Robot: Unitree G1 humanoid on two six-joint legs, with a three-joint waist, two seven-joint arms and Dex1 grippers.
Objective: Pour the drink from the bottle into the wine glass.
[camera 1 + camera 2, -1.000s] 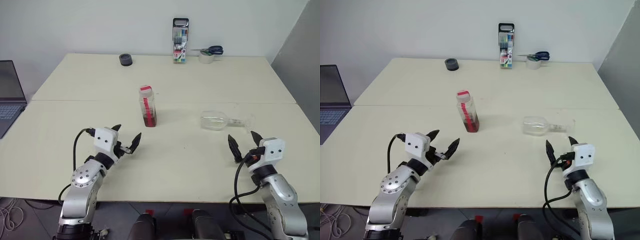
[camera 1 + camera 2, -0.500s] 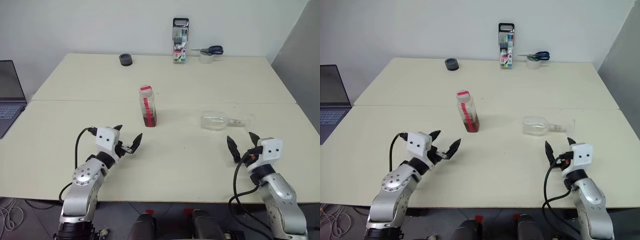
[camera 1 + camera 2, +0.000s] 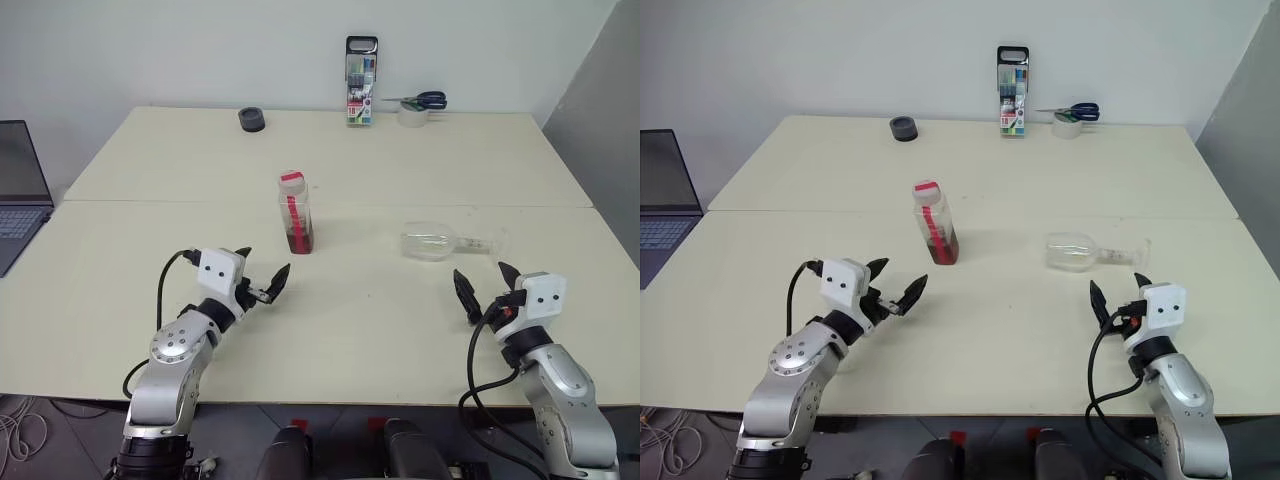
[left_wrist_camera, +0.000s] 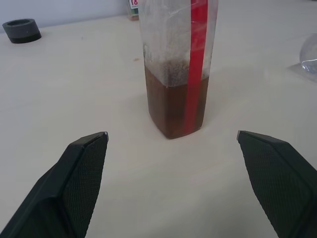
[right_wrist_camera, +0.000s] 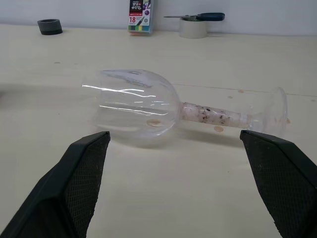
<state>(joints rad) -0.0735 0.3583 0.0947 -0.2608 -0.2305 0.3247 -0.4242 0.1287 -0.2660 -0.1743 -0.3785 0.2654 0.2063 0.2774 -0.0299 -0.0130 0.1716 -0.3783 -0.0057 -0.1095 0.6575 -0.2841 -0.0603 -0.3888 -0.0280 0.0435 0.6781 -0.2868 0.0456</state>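
A small clear plastic square-sided bottle (image 3: 294, 212) with a red-taped whitish cap and a red label strip stands upright near the middle of the pale cream table (image 3: 180, 160), its lower part holding a reddish-brown, tea-coloured drink (image 4: 173, 109). To its right, well apart, a clear stemmed wine glass (image 3: 445, 243) lies on its side, bowl toward the bottle and round foot pointing away to the right. The left gripper (image 3: 263, 279) hovers over the near part of the table, its two black fingers spread wide and empty, aimed at the bottle. The right gripper (image 3: 486, 283) hovers just short of the fallen glass, fingers likewise spread wide, holding nothing. At the far edge sit a dark round ring (image 3: 252, 120), a pack of coloured markers (image 3: 361, 81), and a tape roll (image 3: 412, 115) topped by blue-handled scissors (image 3: 422, 100).
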